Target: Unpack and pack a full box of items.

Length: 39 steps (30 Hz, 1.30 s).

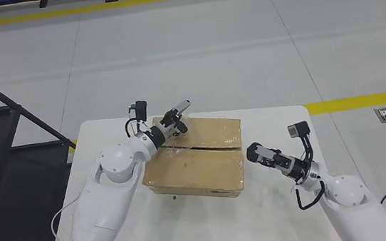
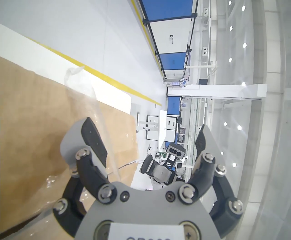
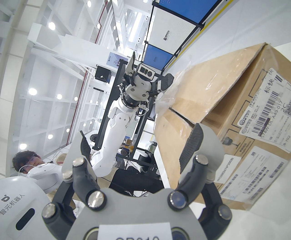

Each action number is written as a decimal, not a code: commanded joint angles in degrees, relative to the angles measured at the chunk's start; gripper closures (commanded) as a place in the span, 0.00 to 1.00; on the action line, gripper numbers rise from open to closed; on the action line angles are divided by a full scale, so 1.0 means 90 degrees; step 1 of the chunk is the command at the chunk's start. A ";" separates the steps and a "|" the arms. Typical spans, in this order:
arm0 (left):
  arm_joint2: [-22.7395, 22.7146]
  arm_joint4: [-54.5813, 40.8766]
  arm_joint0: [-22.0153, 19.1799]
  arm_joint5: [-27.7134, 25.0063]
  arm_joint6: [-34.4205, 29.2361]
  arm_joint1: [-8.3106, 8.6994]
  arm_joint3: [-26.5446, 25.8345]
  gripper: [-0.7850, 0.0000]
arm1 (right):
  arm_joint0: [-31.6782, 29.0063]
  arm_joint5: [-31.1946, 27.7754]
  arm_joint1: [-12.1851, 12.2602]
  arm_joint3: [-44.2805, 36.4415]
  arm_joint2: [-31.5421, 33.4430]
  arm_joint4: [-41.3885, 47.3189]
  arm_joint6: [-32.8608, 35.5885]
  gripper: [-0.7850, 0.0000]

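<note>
Over on the left, the left gripper [image 1: 178, 118] hangs above the far left corner of the box [image 1: 197, 159], jaws spread wide with nothing between them. Its own wrist camera gives what the overhead cannot: the left gripper [image 2: 147, 138] is tipped on its side over the brown top of the box [image 2: 34, 113], and a loose, crinkled strip of clear tape [image 2: 72, 70] lifts off the cardboard and runs just beside one pad [image 2: 93, 136]. Whether that pad touches the tape, I can't say.

In the middle, the box sits shut on the white table [image 1: 274, 204], its two top flaps meeting along a seam. From above it's plain cardboard; the right wrist camera shows the box [image 3: 204, 91] from the side, with printed labels [image 3: 261, 109] stuck on that face and the seam [image 3: 181, 116] slightly gapped. That view also catches the left gripper [image 3: 147, 81] far off at the opposite corner, one finger low by the crumpled tape [image 3: 181, 75].

On the right, the right gripper [image 1: 254, 151] sits just beside the box's right side, low over the table. Close up, the right gripper [image 3: 138, 145] stands wide apart too, holding nothing, apart from the cardboard. The left wrist camera glimpses the right gripper [image 2: 156, 170] beyond the box's edge.
</note>
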 commanded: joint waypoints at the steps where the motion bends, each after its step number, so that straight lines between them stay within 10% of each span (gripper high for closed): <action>1: 0.0053 -0.0061 0.0002 -0.0093 0.0077 -0.0027 -0.0031 0.00 | -0.0027 0.0001 0.0006 -0.0015 0.0004 -0.0003 -0.0008 0.00; 39: 0.0936 0.0851 0.0341 -0.0440 0.0707 -0.0325 -0.0872 0.00 | -0.0101 -0.0326 0.0104 0.0302 0.0065 0.0389 0.0256 0.00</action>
